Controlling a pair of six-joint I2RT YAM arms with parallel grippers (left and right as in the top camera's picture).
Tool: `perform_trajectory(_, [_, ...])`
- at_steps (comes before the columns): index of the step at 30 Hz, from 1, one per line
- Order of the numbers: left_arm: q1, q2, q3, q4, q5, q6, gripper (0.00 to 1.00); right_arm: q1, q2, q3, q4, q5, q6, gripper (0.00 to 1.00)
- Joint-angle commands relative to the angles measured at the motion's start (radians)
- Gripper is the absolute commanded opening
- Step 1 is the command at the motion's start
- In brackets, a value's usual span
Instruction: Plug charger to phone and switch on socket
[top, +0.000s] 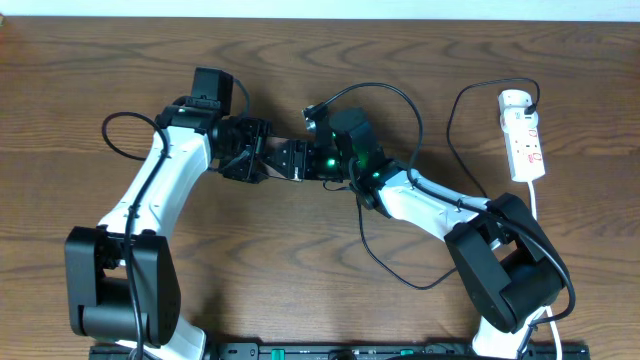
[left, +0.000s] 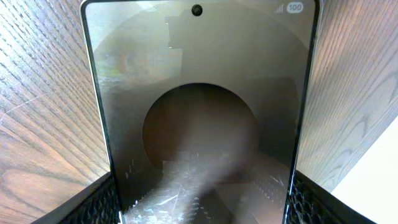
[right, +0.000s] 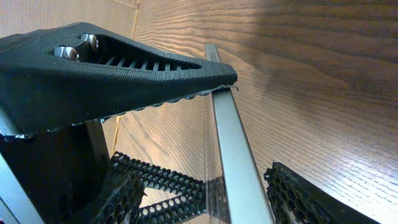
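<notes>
In the left wrist view, a slim, dark, glass-faced rectangular phone (left: 199, 124) fills the frame. A brownish round shape lies across its screen and a small camera hole sits at its far end. The phone is clamped by its two long edges between the black mesh-textured fingers (left: 93, 208) of the left gripper, which are drawn in to the phone's width. The brown wood-grain table (left: 43, 93) is seen on either side of the phone.

In the right wrist view the phone (right: 235, 149) is seen edge-on as a silver metal rim. The left gripper's mesh pads (right: 298, 196) are set on both sides of its near end. One ribbed black finger (right: 124, 68) of the right gripper is laid across above the phone, its tip right at the phone's rim. The second finger is not clearly shown, but this gripper is spread, and the phone is not yet clamped in it.

From overhead, the phone (top: 290, 160) is found between the two grippers, with the left gripper (top: 262, 160) at its left end and the right gripper (top: 320, 160) at its right end. A long, thin black charger cable (top: 450, 140) is looped on the table well to the right of the phone. Farther right still lies a white, elongated plastic power strip (top: 523, 135) with small red marks. The cable is run up to its rounded far end, and a white lead trails from its near end.
</notes>
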Motion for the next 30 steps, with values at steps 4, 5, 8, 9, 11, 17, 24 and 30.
perform_trajectory(4, [-0.004, -0.009, -0.001, 0.002, 0.021, 0.0, 0.07, 0.003, -0.002, 0.01, -0.002, 0.018, -0.023, 0.59])
perform_trajectory(5, [-0.004, -0.009, -0.001, 0.002, 0.021, 0.0, 0.07, 0.003, -0.002, 0.01, -0.002, 0.018, -0.023, 0.56])
perform_trajectory(8, [-0.004, -0.009, -0.001, 0.002, 0.021, 0.002, 0.07, 0.003, -0.002, 0.01, -0.003, 0.018, -0.022, 0.49])
perform_trajectory(9, [-0.004, -0.009, -0.001, 0.002, 0.021, 0.003, 0.07, 0.003, -0.002, 0.01, -0.004, 0.018, -0.023, 0.47])
perform_trajectory(11, [-0.004, -0.009, -0.001, 0.002, 0.021, 0.003, 0.07, 0.003, -0.002, 0.01, -0.005, 0.018, -0.023, 0.42])
perform_trajectory(17, [-0.004, -0.009, -0.001, 0.002, 0.021, 0.003, 0.07, 0.003, -0.002, 0.01, -0.006, 0.018, -0.027, 0.35])
perform_trajectory(24, [-0.004, -0.009, -0.001, 0.002, 0.021, 0.006, 0.07, 0.003, -0.002, 0.01, -0.012, 0.018, -0.03, 0.28])
perform_trajectory(30, [-0.004, -0.009, -0.001, 0.002, 0.021, 0.022, 0.07, 0.003, -0.002, 0.01, -0.013, 0.018, -0.03, 0.24])
